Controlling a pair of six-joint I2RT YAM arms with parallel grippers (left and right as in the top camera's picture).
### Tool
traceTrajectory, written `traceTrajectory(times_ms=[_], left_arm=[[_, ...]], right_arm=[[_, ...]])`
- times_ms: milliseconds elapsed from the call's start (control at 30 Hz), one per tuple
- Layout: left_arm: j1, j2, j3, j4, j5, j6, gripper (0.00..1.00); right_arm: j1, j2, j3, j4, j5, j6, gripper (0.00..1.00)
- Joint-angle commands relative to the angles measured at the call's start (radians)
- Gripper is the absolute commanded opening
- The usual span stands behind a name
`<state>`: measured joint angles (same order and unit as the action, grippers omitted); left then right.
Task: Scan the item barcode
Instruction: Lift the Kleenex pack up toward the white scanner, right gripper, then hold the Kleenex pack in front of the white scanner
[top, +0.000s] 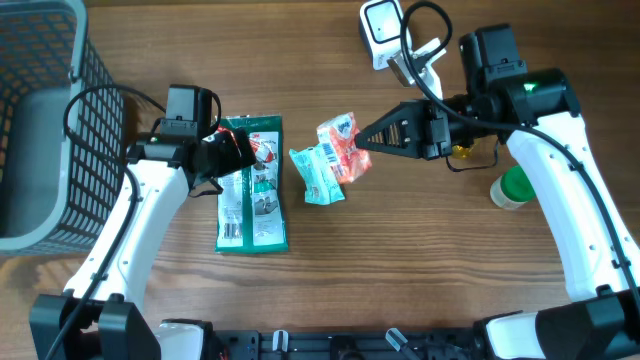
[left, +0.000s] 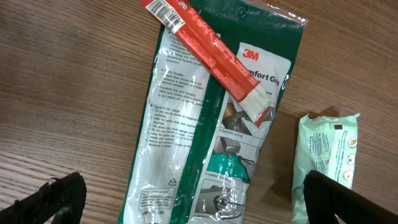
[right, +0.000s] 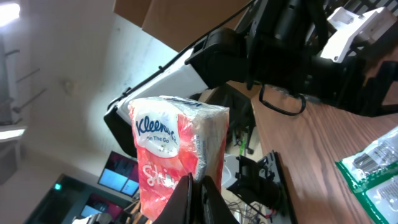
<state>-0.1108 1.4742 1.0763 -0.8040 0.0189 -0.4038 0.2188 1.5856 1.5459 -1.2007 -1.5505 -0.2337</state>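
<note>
1. Your left gripper (top: 232, 150) hangs wide open over the green pack (top: 252, 205).
2. Your right gripper (top: 362, 140) is clamped on the Kleenex pack (top: 338, 146), aloft beside the mint pouch (top: 315, 178).
3. Basket (top: 95, 100) occupies the left edge; scanner (top: 383, 30) sits farthest.

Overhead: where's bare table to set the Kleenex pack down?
Bare wood along the far edge between the basket and the scanner, and the near patch between left arm and right arm, below the wipes pack. Crowded mid-table: green 3M package, wipes pack and Kleenex pack cluster; bottle beside the right arm.
</note>
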Motion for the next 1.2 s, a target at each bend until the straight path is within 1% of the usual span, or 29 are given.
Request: traceTrajectory(times_ms=[0, 133, 200, 333, 367, 433, 567, 667, 767, 833, 867, 933, 1000, 1067, 1100, 1133, 1167], left_arm=[[0.006, -0.001, 0.004, 0.002, -0.017, 0.007, 1.00], [0.006, -0.001, 0.004, 0.002, -0.017, 0.007, 1.00], [0.006, -0.001, 0.004, 0.002, -0.017, 0.007, 1.00], [0.006, -0.001, 0.004, 0.003, -0.017, 0.007, 1.00], [0.006, -0.001, 0.004, 0.002, -0.017, 0.007, 1.00], [0.006, -0.001, 0.004, 0.003, -0.017, 0.007, 1.00], [0.006, -0.001, 0.004, 0.003, -0.017, 0.007, 1.00], [0.006, -0.001, 0.004, 0.003, -0.017, 0.007, 1.00], [0.006, -0.001, 0.004, 0.003, -0.017, 0.007, 1.00], [0.006, -0.001, 0.004, 0.002, -0.017, 0.007, 1.00], [0.006, -0.001, 0.004, 0.003, -0.017, 0.007, 1.00], [0.006, -0.001, 0.004, 0.002, -0.017, 0.007, 1.00], [0.006, -0.001, 0.004, 0.002, -0.017, 0.007, 1.00], [0.006, -0.001, 0.004, 0.002, -0.017, 0.007, 1.00], [0.006, -0.001, 0.004, 0.002, -0.017, 0.007, 1.00], [0.006, -0.001, 0.004, 0.003, -0.017, 0.007, 1.00], [0.006, -0.001, 0.004, 0.002, -0.017, 0.007, 1.00]], right_arm=[[-0.002, -0.011, -0.006, -0.002, 0.202, -0.023, 0.04], [0.015, -0.011, -0.011, -0.033, 0.438, -0.027, 0.04], [0.026, -0.011, -0.022, -0.033, 0.507, -0.025, 0.04], [0.036, -0.010, -0.053, -0.019, 0.587, -0.021, 0.04], [0.036, -0.010, -0.071, 0.001, 0.629, 0.010, 0.04], [0.037, -0.010, -0.106, 0.066, 0.757, 0.132, 0.04], [0.037, -0.005, -0.178, 0.170, 1.111, 0.369, 0.04], [0.039, -0.005, -0.237, 0.220, 1.230, 0.425, 0.04], [0.052, -0.005, -0.304, 0.303, 1.247, 0.483, 0.04], [0.085, -0.006, -0.312, 0.344, 1.341, 0.526, 0.04], [0.105, -0.008, -0.297, 0.348, 1.386, 0.525, 0.04], [0.145, -0.008, -0.177, 0.298, 1.447, 0.526, 0.04], [0.150, -0.005, -0.046, 0.206, 1.505, 0.532, 0.04], [0.148, 0.018, 0.185, 0.053, 1.573, 0.525, 0.04], [0.148, 0.059, 0.357, -0.058, 1.629, 0.523, 0.04], [0.148, 0.103, 0.490, -0.134, 1.678, 0.521, 0.04], [0.148, 0.134, 0.563, -0.166, 1.709, 0.514, 0.04]])
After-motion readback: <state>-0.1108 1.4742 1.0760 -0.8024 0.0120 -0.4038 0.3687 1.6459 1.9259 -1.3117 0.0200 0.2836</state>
